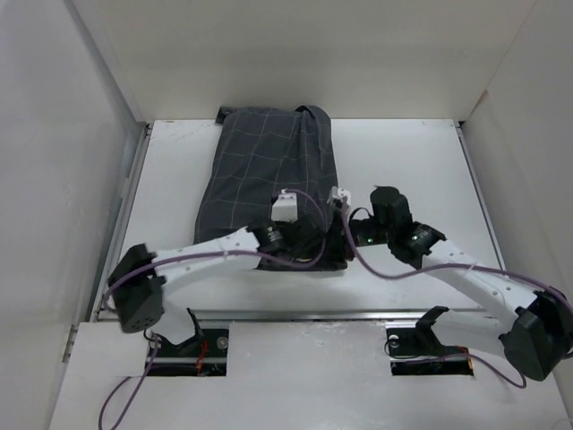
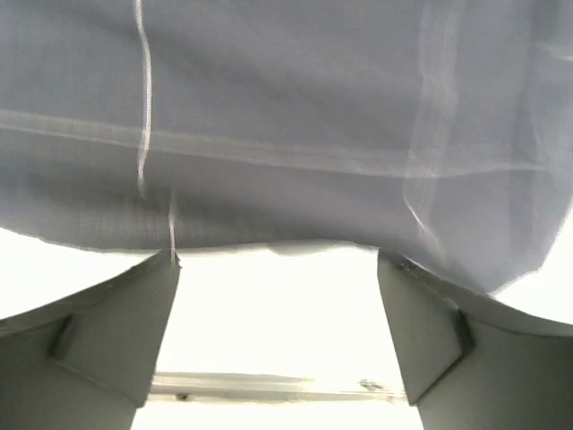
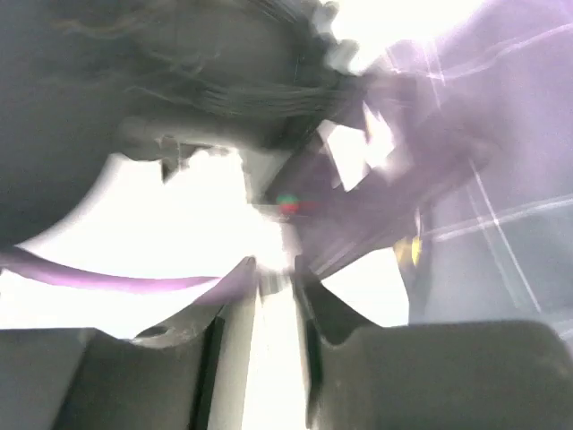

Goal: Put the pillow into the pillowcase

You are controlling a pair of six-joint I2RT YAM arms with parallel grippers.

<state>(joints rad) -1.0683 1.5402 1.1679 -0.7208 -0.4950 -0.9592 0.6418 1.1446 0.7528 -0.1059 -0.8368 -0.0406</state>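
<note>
**Count.** One pillowcase (image 1: 269, 170), one table (image 1: 403, 161), two arms and two claws are seen. A pillow cannot be clearly identified in any view.

**Position.** The pillowcase is laid flat on the table, lengthwise from the far edge toward the arms. Both arms are brought together at its near end, the left arm (image 1: 206, 251) from the left and the right arm (image 1: 466, 273) from the right.

- In the left wrist view, the near hem is seen just at the tips of the left claw (image 2: 277, 264). Its fingers (image 2: 116, 331) are spread wide apart, with only bright table between them.
- The right claw (image 3: 273, 287) is placed just beside the fabric, which lies at the upper right of its view. That view is blurred and overexposed, but its fingers are seen to be slightly apart.

**Appearance.** The pillowcase is dark charcoal grey and crossed by a thin light grid of lines. It is rumpled at the far end. A small yellow patch (image 3: 407, 251) is seen at the fabric's edge, but it cannot be identified.
</note>
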